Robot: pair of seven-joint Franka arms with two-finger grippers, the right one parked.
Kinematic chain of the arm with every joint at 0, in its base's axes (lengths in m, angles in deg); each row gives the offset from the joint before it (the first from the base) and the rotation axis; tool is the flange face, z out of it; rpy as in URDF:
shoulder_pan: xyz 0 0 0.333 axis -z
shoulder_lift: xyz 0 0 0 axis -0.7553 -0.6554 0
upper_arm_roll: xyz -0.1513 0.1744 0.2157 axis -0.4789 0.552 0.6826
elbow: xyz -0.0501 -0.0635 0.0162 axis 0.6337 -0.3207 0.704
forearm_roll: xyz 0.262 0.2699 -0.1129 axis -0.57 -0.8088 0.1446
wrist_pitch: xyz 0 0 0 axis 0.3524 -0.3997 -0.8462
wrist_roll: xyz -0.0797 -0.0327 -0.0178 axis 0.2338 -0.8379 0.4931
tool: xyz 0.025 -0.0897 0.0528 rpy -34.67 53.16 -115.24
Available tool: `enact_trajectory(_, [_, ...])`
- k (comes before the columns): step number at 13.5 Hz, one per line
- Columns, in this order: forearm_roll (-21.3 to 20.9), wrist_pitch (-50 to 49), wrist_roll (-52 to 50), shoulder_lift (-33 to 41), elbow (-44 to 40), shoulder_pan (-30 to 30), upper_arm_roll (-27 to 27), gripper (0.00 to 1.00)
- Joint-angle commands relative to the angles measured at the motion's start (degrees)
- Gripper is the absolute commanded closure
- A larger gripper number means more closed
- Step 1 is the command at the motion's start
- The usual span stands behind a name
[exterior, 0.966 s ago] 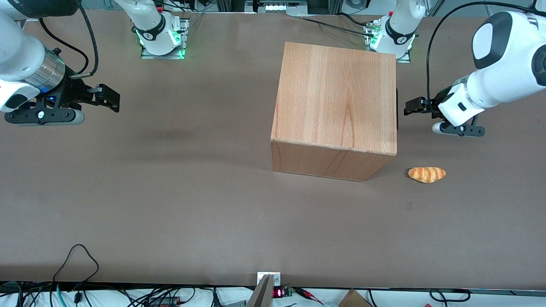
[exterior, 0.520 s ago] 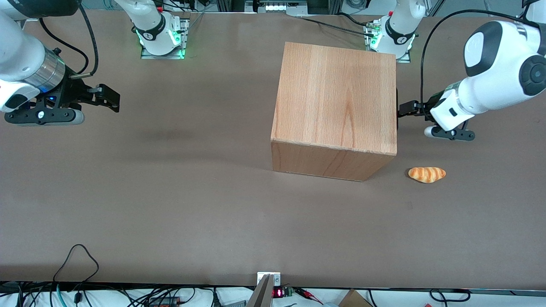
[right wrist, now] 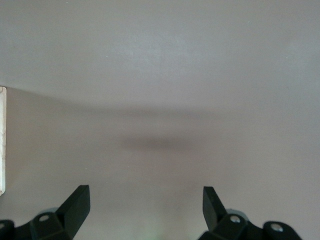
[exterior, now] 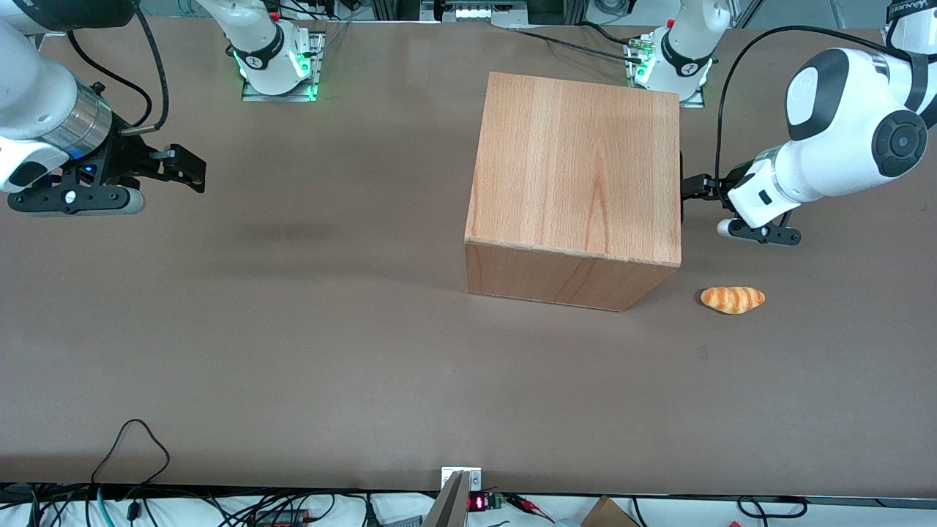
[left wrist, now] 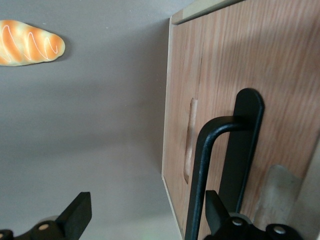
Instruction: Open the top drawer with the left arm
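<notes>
Front view: left arm (exterior: 842,154) has moved in toward the wooden cabinet (exterior: 575,172) over the last second; its gripper (exterior: 692,187) was only slightly apart from the cabinet's side face before, now its black tip touches or nearly touches that face, on the working arm's end. Top drawer not visible as such here, front is hidden edge-on, drawer shut, nothing pulled out yet. Bread roll (exterior: 733,299) on table (exterior: 293,351) just beside the cabinet, nearer the camera than the gripper, unmoved. Left wrist view: gripper (left wrist: 145,215) jaws spread wide, holding nothing; one finger (left wrist: 217,210) sits right at the black bar handle (left wrist: 227,165) on the drawer front (left wrist: 280,75), other finger (left wrist: 77,215) over bare table. Recessed slot (left wrist: 190,140) beside the handle. Roll (left wrist: 27,42) well apart. Judgement: approach nearly done, jaws need to straddle the handle and close before pulling. Right wrist view: bare table and an edge of the cabinet at the left.
</notes>
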Motion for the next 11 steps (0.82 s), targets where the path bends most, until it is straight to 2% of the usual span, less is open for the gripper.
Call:
enact_trajectory(1, [1.5, 0.8, 2.3, -0.4, 0.6, 0.2, 0.0, 0.00])
enact_trajectory(11, [1.2, 2.3, 3.0, -2.9, 0.7, 0.0, 0.1, 0.00])
